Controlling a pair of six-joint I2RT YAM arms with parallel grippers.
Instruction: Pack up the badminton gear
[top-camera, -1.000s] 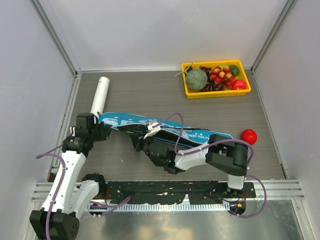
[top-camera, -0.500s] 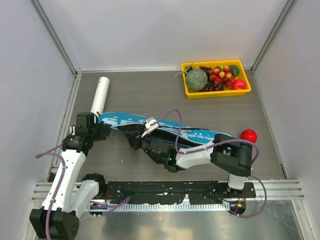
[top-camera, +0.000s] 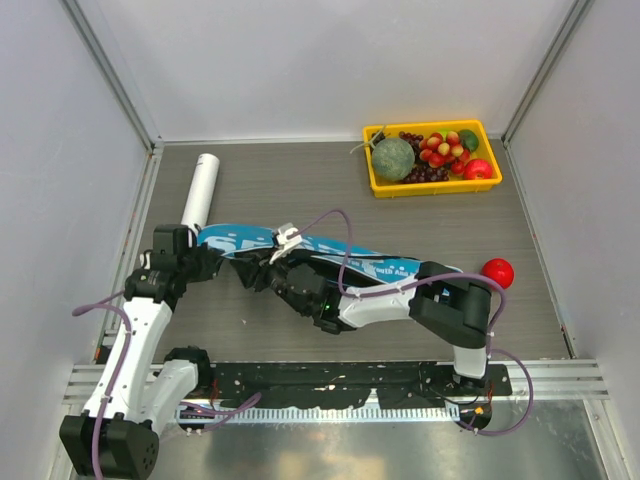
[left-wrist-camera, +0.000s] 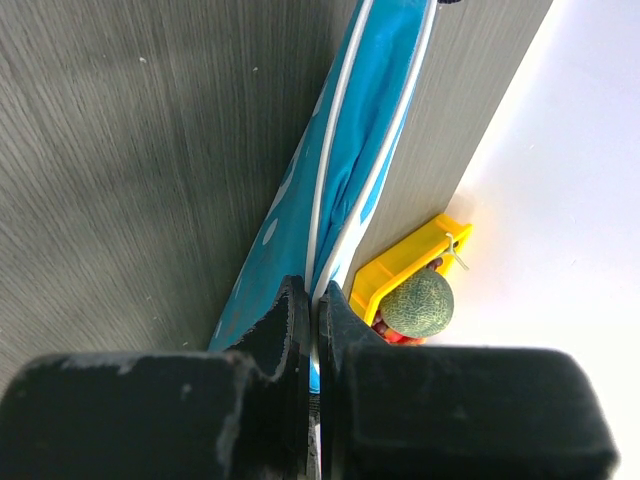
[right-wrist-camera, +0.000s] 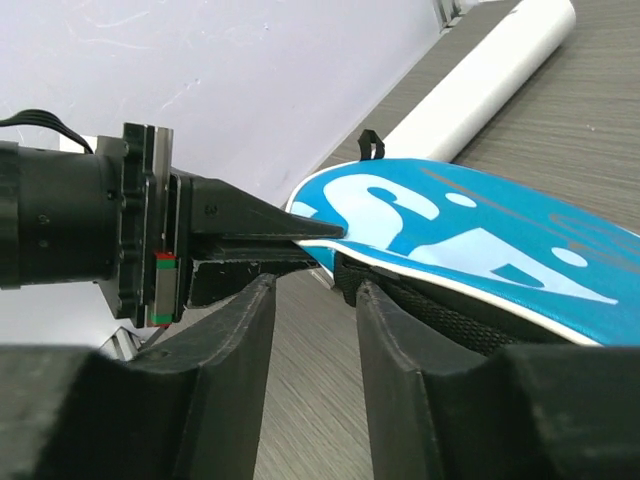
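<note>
The large blue "SPORT" bag (top-camera: 340, 262) lies across the middle of the table, its wide end at the left. My left gripper (top-camera: 212, 257) is shut on the white-piped edge of that end (left-wrist-camera: 345, 180). My right gripper (top-camera: 255, 277) is open and empty, raised beside the bag's near edge (right-wrist-camera: 470, 230), its fingertips (right-wrist-camera: 385, 320) close to the left gripper's fingers (right-wrist-camera: 255, 235). Black mesh shows under the bag's edge (right-wrist-camera: 440, 315). The long white tube (top-camera: 200, 188) lies behind the bag's left end, also in the right wrist view (right-wrist-camera: 490, 80). Rackets and shuttlecocks are out of view.
A yellow tray (top-camera: 375, 188) of fruit with a green melon (top-camera: 393, 158) stands at the back right, also in the left wrist view (left-wrist-camera: 395, 275). A red round fruit (top-camera: 497, 272) lies by the bag's right end. Grey walls close in the left, back and right sides.
My right gripper has moved left along the bag's near edge toward the left gripper. The left gripper has kept its hold on the bag's end.
</note>
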